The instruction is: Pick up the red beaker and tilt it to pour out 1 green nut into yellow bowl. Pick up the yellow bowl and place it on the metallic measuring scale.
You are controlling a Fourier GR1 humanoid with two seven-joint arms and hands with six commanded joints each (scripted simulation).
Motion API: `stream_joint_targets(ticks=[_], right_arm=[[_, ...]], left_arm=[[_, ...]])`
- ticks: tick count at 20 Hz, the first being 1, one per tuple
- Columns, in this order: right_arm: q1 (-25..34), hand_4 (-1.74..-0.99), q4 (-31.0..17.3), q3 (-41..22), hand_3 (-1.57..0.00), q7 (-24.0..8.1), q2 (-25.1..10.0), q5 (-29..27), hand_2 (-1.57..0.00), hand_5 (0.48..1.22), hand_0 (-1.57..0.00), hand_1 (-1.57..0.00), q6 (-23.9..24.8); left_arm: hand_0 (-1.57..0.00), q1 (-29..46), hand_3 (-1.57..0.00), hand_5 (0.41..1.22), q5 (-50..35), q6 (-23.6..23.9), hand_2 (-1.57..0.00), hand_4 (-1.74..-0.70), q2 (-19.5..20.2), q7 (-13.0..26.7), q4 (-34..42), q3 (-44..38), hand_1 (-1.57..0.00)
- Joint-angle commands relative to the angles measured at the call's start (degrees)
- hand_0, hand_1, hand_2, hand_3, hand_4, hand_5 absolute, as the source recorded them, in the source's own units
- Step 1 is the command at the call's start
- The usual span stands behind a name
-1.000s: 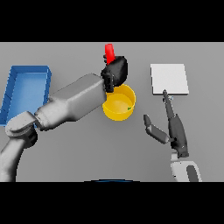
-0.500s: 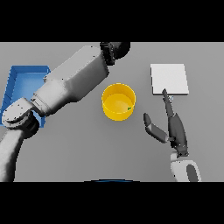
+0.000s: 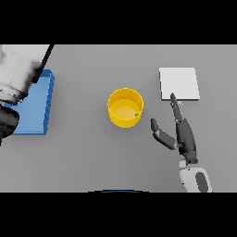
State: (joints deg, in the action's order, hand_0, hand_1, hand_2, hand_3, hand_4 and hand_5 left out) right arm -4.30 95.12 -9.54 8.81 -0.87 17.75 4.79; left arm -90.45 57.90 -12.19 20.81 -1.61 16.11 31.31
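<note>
The yellow bowl (image 3: 125, 107) stands upright in the middle of the table, with a small green nut (image 3: 137, 115) at its inner right wall. To its right my right hand (image 3: 185, 134) is open, fingers straight and pointing away, thumb spread towards the bowl, not touching it. The flat pale square of the measuring scale (image 3: 179, 83) lies just beyond the fingertips. My left arm (image 3: 21, 69) fills the upper left corner; its hand is out of the picture. No red beaker shows.
A blue tray (image 3: 34, 104) lies at the left, partly under my left arm.
My left arm swung back to the far left and upward, carrying its hand and the red beaker out of view. The bowl and my right hand stayed put.
</note>
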Motion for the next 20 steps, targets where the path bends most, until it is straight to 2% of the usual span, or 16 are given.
stream_joint_targets(ticks=[1,2,4,9,12,14,17,19,20], right_arm=[[0.1,-1.006,0.1,0.2,0.00,0.0,0.0,-0.3,0.00,0.669,0.00,0.00,0.0],[-0.1,-1.004,0.1,0.3,0.00,0.6,0.2,-1.0,0.00,0.668,0.00,0.00,-0.3],[0.4,-0.996,-0.4,0.5,0.00,0.8,0.5,-1.8,0.00,0.664,0.00,0.00,-0.5],[1.0,-1.050,-0.3,0.1,0.00,0.2,-0.1,-0.7,0.00,0.653,0.00,0.00,-0.2],[0.0,-1.048,-0.1,-0.4,0.00,0.0,-0.1,0.3,0.00,0.652,0.00,0.00,0.1],[1.0,-1.048,-0.2,-0.1,0.00,-1.6,-0.6,1.3,0.00,0.651,0.00,0.00,0.8],[0.5,-1.046,0.9,-1.0,0.00,-1.6,-0.8,2.7,0.00,0.649,0.00,0.00,1.0],[0.2,-1.035,0.3,-0.6,0.00,-1.8,-1.2,2.1,0.00,0.650,0.00,0.00,0.5],[0.4,-1.026,0.3,-0.6,0.00,-1.3,-1.1,1.8,0.00,0.648,0.00,0.00,0.4]], left_arm=[[-1.57,0.3,-1.45,1.221,-2.6,0.9,-1.57,-1.74,1.8,1.2,-0.6,-2.9,-1.57],[-1.57,1.3,-1.45,1.221,-5.1,1.8,-1.57,-1.74,3.6,3.1,-0.9,-5.5,-1.57],[-1.57,4.4,-1.45,1.221,-9.9,5.3,-1.57,-1.74,6.6,4.3,-1.3,-10.1,-1.57],[-1.57,14.6,-1.43,1.221,-20.7,11.6,-1.57,-1.74,13.0,11.9,-0.2,-19.5,-1.57],[-1.57,22.0,-1.46,1.221,-27.5,15.5,-1.57,-1.74,13.8,13.2,3.8,-24.2,-1.57],[-1.57,26.7,-1.47,1.221,-31.2,16.9,-1.57,-1.74,13.5,17.0,7.3,-26.4,-1.57],[-1.57,33.9,-1.48,1.221,-35.8,18.3,-1.57,-1.74,13.8,19.2,15.5,-28.6,-1.57],[-1.57,39.2,-1.46,1.221,-38.0,19.7,-1.57,-1.74,12.9,24.7,22.5,-29.0,-1.57],[-1.57,42.3,-1.45,1.221,-39.1,20.6,-1.57,-1.74,12.5,25.6,25.9,-29.1,-1.57]])
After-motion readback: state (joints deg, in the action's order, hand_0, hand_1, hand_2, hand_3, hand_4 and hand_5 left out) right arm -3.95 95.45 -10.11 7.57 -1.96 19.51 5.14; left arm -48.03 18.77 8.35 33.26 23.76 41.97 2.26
